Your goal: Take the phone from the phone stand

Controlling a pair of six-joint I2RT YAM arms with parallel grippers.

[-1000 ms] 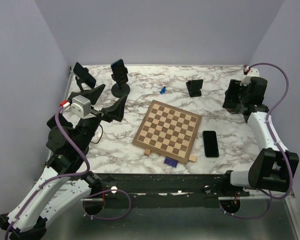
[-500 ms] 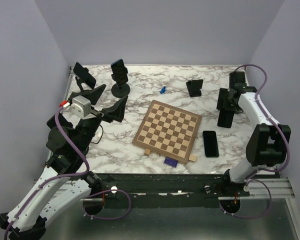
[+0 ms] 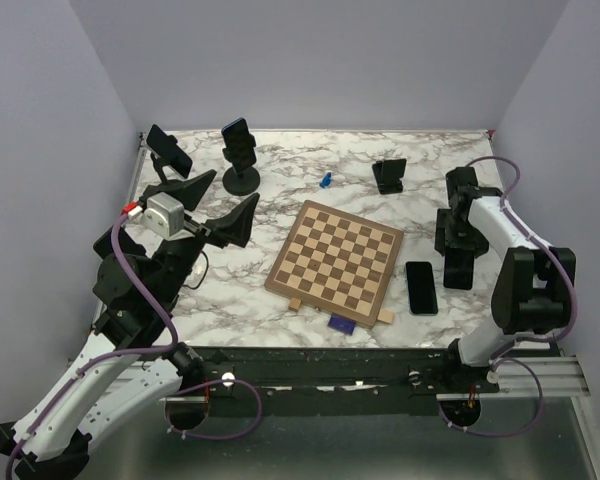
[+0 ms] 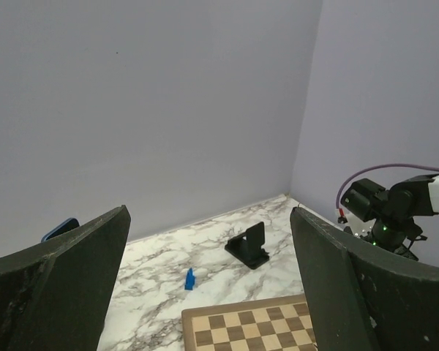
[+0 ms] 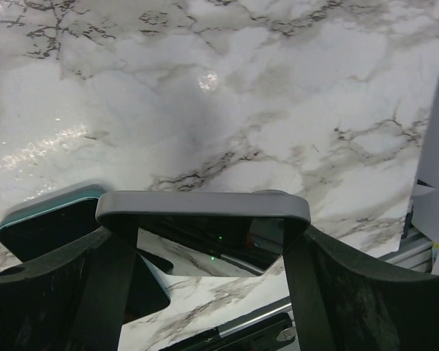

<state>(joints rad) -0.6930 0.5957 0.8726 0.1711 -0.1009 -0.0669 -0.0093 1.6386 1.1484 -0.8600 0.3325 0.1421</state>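
Observation:
My right gripper (image 3: 456, 250) hangs low over the table's right side and is shut on a dark phone with a grey edge (image 5: 205, 206), held across the fingers just above the marble. A second phone (image 3: 421, 287) lies flat beside it and shows teal-edged in the right wrist view (image 5: 51, 223). An empty black phone stand (image 3: 388, 175) sits at the back, also in the left wrist view (image 4: 250, 246). Two more stands each hold a phone: a round-base one (image 3: 240, 155) and one at the far left (image 3: 167, 155). My left gripper (image 3: 215, 205) is open and empty, raised over the left side.
A wooden chessboard (image 3: 335, 255) lies mid-table, with a small purple item (image 3: 341, 323) at its near edge. A blue chess piece (image 3: 325, 180) stands behind it. Purple walls close in the back and both sides.
My right arm swung from the back right corner toward the near side and lowered, carrying the phone down beside the flat phone. The left arm barely moved.

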